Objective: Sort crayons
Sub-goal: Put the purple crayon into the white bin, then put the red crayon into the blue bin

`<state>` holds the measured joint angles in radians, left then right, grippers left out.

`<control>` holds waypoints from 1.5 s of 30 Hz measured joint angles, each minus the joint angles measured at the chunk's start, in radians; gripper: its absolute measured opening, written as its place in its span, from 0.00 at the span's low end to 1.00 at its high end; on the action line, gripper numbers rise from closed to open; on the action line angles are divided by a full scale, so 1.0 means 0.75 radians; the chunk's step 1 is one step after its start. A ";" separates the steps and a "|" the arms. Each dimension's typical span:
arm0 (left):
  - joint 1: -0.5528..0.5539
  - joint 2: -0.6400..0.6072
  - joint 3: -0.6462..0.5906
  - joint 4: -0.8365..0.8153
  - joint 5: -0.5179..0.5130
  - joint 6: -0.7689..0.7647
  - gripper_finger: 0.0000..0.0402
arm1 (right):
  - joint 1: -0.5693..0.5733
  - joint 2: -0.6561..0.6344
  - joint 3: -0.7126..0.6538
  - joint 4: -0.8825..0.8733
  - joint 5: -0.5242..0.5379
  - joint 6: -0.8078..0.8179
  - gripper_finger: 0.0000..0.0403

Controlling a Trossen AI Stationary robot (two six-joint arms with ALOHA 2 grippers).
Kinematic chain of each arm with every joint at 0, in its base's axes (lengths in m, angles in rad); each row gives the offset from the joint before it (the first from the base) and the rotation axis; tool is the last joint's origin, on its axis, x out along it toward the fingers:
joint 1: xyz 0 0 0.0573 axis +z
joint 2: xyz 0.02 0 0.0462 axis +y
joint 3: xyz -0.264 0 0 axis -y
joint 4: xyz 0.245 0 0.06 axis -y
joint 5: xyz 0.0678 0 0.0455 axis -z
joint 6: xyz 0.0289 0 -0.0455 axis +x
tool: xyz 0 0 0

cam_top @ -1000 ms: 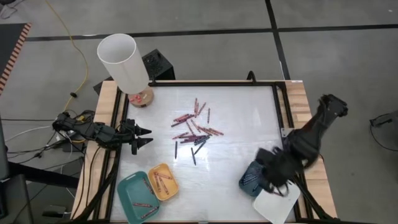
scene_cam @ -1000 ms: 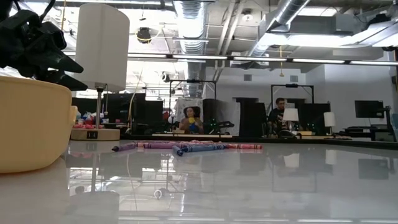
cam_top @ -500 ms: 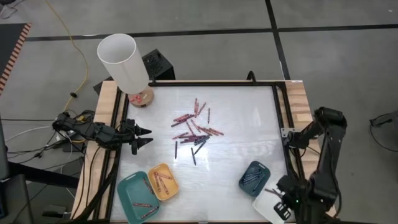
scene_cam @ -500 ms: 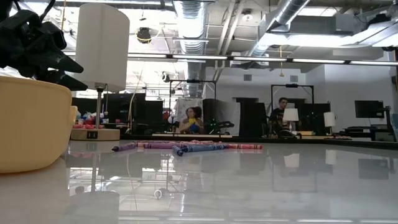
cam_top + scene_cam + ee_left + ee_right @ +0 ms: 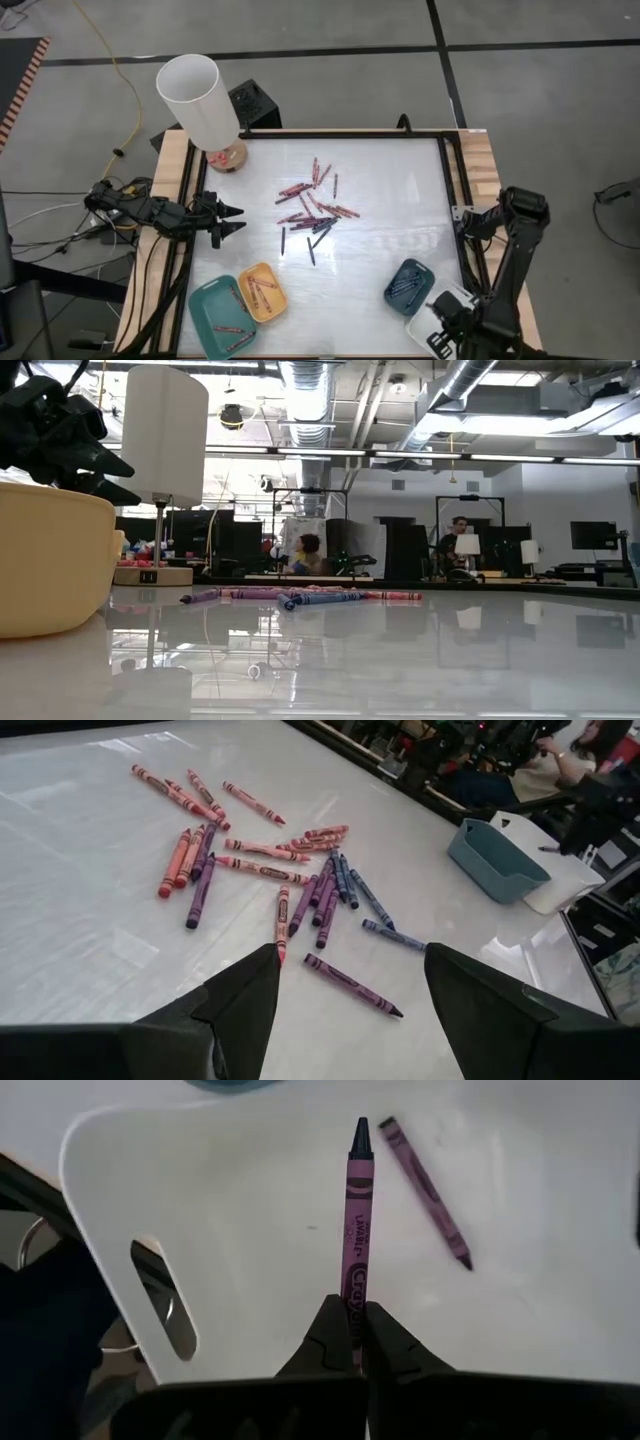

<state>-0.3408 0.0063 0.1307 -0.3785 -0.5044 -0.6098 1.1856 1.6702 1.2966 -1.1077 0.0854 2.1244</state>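
Now | right claw [image 5: 356,1330] over white tray [image 5: 230,1230] at tabletop's 5 o'clock, clenched on purple crayon [image 5: 357,1220] whose label reads "Crayola" | second purple crayon [image 5: 425,1190] lies in tray | loose crayons [image 5: 312,208] mid-tabletop | left claw [image 5: 232,220] released, 9 o'clock edge
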 joint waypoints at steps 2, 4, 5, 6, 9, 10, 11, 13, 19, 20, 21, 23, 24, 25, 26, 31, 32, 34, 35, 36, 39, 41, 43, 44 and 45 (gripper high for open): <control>0.000 0.000 0.000 -0.001 0.000 0.000 0.60 | -0.012 0.006 -0.017 0.034 -0.001 -0.029 0.00; 0.000 0.000 0.000 0.000 0.000 0.000 0.60 | -0.023 0.014 -0.020 0.038 -0.002 -0.039 0.00; 0.000 0.000 0.000 0.000 0.001 0.000 0.60 | -0.029 0.016 -0.021 0.034 -0.003 -0.041 0.00; 0.000 0.000 0.000 0.000 0.000 0.000 0.60 | -0.033 0.016 -0.021 0.031 -0.007 -0.041 0.00; 0.000 0.000 0.000 0.000 0.000 0.000 0.60 | -0.034 0.024 -0.021 0.035 -0.022 -0.041 0.00; 0.000 0.000 0.000 -0.001 0.001 0.000 0.60 | -0.036 0.028 -0.021 0.035 -0.033 -0.041 0.00; 0.000 0.000 0.000 -0.001 0.000 0.000 0.60 | -0.039 0.033 -0.021 0.036 -0.047 -0.041 0.00; 0.000 0.000 0.000 0.000 0.000 0.000 0.60 | -0.039 0.045 -0.021 0.040 -0.077 -0.042 0.00; 0.000 0.000 0.000 0.000 0.001 0.000 0.60 | -0.040 0.080 -0.021 0.057 -0.082 -0.042 0.00; 0.000 0.000 0.000 0.000 0.000 0.000 0.60 | -0.043 0.085 -0.021 0.062 -0.083 -0.042 0.00; 0.000 0.000 0.000 -0.001 0.000 0.000 0.60 | -0.049 0.090 -0.021 0.062 -0.083 -0.043 0.00; 0.000 0.000 0.000 0.000 0.001 0.000 0.60 | -0.050 0.099 -0.021 0.063 -0.097 -0.053 0.00; 0.000 0.000 0.000 0.000 0.001 0.000 0.60 | -0.051 0.104 -0.021 0.063 -0.111 -0.062 0.00; 0.000 0.000 0.000 -0.001 0.000 0.000 0.60 | -0.057 0.110 -0.021 0.062 -0.123 -0.072 0.00; 0.000 0.000 0.000 0.000 0.001 0.000 0.60 | -0.062 0.115 -0.021 0.062 -0.141 -0.081 0.00; 0.000 0.000 0.000 -0.001 0.000 0.000 0.60 | -0.079 0.140 -0.021 0.072 -0.154 -0.143 0.01; 0.000 0.000 0.000 0.000 0.001 0.000 0.60 | -0.085 0.142 -0.021 0.071 -0.155 -0.153 0.02; 0.000 0.000 0.000 0.000 0.000 0.000 0.60 | -0.092 0.142 -0.021 0.069 -0.155 -0.180 0.04; 0.000 0.000 0.000 0.000 0.000 0.000 0.60 | -0.096 0.142 -0.021 0.066 -0.155 -0.189 0.05; 0.000 0.000 0.000 -0.001 0.001 0.000 0.60 | -0.100 0.142 -0.021 0.066 -0.155 -0.192 0.06; 0.000 0.000 0.000 0.000 0.000 0.000 0.60 | -0.102 0.142 -0.021 0.063 -0.153 -0.195 0.10; 0.000 0.000 0.000 0.000 0.001 0.000 0.60 | -0.101 0.142 -0.021 0.062 -0.153 -0.194 0.12; 0.000 0.000 0.000 -0.001 0.000 0.000 0.60 | -0.101 0.142 -0.021 0.065 -0.153 -0.195 0.13; 0.000 0.000 0.000 -0.001 0.000 0.000 0.60 | -0.101 0.142 -0.021 0.065 -0.153 -0.195 0.13; 0.000 0.000 0.000 0.000 0.001 0.000 0.60 | -0.101 0.142 -0.021 0.063 -0.153 -0.194 0.14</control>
<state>-0.3408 0.0063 0.1307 -0.3786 -0.5039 -0.6098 1.1099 1.7767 1.2808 -1.0606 -0.0296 1.9789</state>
